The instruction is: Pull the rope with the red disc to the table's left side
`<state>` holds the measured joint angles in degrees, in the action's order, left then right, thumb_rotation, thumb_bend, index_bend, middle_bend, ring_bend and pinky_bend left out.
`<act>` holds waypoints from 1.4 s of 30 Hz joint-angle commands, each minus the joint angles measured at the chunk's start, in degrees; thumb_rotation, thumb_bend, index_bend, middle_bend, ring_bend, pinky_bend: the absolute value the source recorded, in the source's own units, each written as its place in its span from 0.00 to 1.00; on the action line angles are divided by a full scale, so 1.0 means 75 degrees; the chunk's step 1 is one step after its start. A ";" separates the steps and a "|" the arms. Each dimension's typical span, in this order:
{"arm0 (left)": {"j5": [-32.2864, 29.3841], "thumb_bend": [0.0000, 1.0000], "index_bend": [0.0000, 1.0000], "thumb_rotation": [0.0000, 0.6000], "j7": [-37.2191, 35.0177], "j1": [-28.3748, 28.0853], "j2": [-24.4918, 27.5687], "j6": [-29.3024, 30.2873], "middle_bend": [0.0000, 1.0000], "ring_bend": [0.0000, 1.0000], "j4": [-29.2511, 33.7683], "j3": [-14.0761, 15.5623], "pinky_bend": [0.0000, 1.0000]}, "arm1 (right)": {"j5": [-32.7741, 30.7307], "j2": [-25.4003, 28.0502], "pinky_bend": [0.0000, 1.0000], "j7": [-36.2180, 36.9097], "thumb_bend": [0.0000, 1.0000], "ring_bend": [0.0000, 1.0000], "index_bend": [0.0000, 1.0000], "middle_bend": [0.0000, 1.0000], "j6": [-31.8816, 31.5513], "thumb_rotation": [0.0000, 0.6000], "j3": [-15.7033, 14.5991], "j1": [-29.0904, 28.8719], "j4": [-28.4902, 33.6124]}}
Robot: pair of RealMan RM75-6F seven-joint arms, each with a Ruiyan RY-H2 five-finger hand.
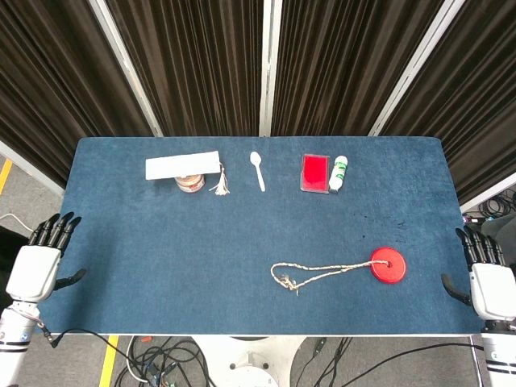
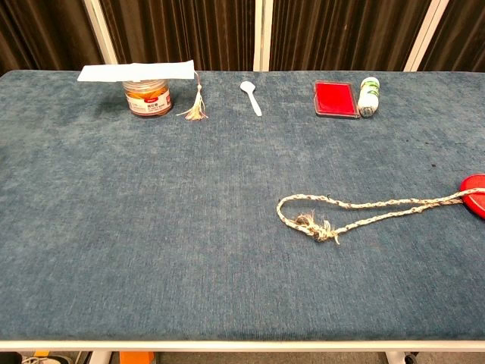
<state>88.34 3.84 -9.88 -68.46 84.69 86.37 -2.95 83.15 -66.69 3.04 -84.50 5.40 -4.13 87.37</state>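
A red disc (image 1: 388, 264) lies flat on the blue table at the front right; only its edge (image 2: 474, 194) shows in the chest view. A braided rope (image 1: 318, 274) runs left from the disc and ends in a knotted loop (image 2: 317, 226). My left hand (image 1: 42, 260) hangs open beside the table's left edge, far from the rope. My right hand (image 1: 487, 276) is open off the right edge, a short way right of the disc. Neither hand touches anything. The chest view shows no hand.
Along the back edge stand a jar (image 2: 148, 97) under a white paper strip (image 1: 182, 166) with a tassel (image 2: 197, 110), a white spoon (image 1: 257, 168), a red flat box (image 1: 315, 172) and a small white bottle (image 1: 339, 172). Cables lie on the floor below.
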 commanded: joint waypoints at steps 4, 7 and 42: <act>0.0041 0.12 0.08 1.00 0.0032 -0.0034 0.0018 -0.0064 0.05 0.00 0.0053 0.0031 0.13 | -0.0020 0.0013 0.00 0.0012 0.22 0.00 0.00 0.03 0.0010 1.00 -0.0001 0.0009 -0.0017; 0.0200 0.12 0.08 1.00 0.0086 -0.0118 0.0071 -0.0111 0.05 0.00 0.0127 0.0060 0.13 | -0.0055 0.0032 0.00 0.0036 0.22 0.00 0.00 0.03 0.0007 1.00 0.0033 0.0005 0.0002; 0.1752 0.12 0.07 1.00 0.0077 -0.5001 -0.3460 -0.5213 0.09 0.00 -0.0119 -0.0132 0.13 | -0.0490 0.0087 0.00 0.0690 0.22 0.00 0.00 0.04 0.0253 1.00 0.0126 0.0115 -0.0698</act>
<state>102.67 4.97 -45.98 -92.88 47.02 87.10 -3.58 79.55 -65.95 8.12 -82.69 6.35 -3.26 82.22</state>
